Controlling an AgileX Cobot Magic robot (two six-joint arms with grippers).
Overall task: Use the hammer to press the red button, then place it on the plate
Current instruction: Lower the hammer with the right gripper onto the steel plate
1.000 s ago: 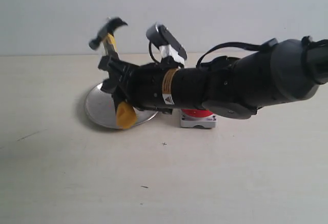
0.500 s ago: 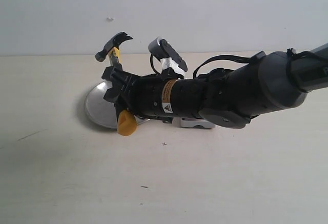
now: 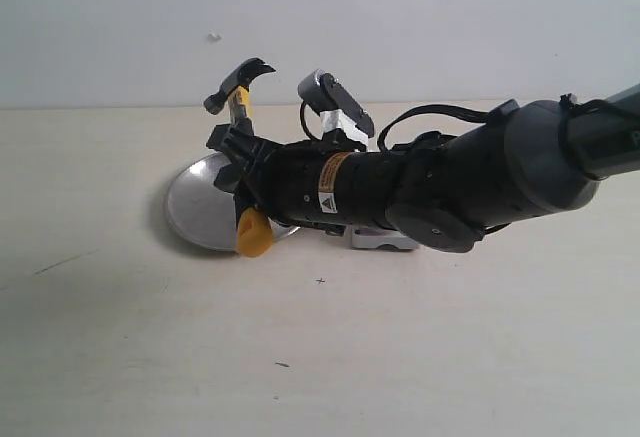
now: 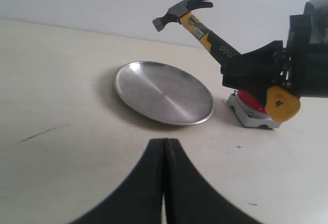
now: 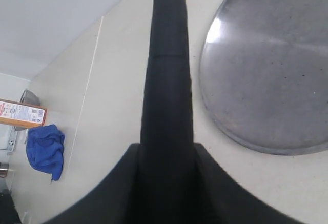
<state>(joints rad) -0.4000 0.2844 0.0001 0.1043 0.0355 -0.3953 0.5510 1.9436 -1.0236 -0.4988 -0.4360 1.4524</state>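
— Exterior view first: anything different from half a second back?
— Yes. Finding the hammer [image 3: 240, 102] shifted right, head a touch higher and leaning further right, yellow butt slightly raised too. Red cap of the red button [image 3: 385, 241] seen a second ago; now only the grey base, the rest hidden behind the arm.
— Pose?
— Reaching from the right across the middle, forearm nearly level and low over the bench [image 3: 420, 357]. Seeing the right gripper [image 3: 236, 162] clamped on the black handle, head up, butt overlapping the rim of the plate [image 3: 195, 207] in this view.
— Any writing?
— An orange label and a triangle sticker on the forearm, too small to read.
— Left wrist view?
— Showing the left gripper [image 4: 164, 142] pressed together on nothing, short of the plate. Hammer aloft between plate and button; "deli" on the yellow neck, barcode tag above.
— Right wrist view?
— Looking along the handle, plate just beside. Far off, a blue cloth [image 5: 45, 149] and a printed box [image 5: 18, 112], print unreadable.
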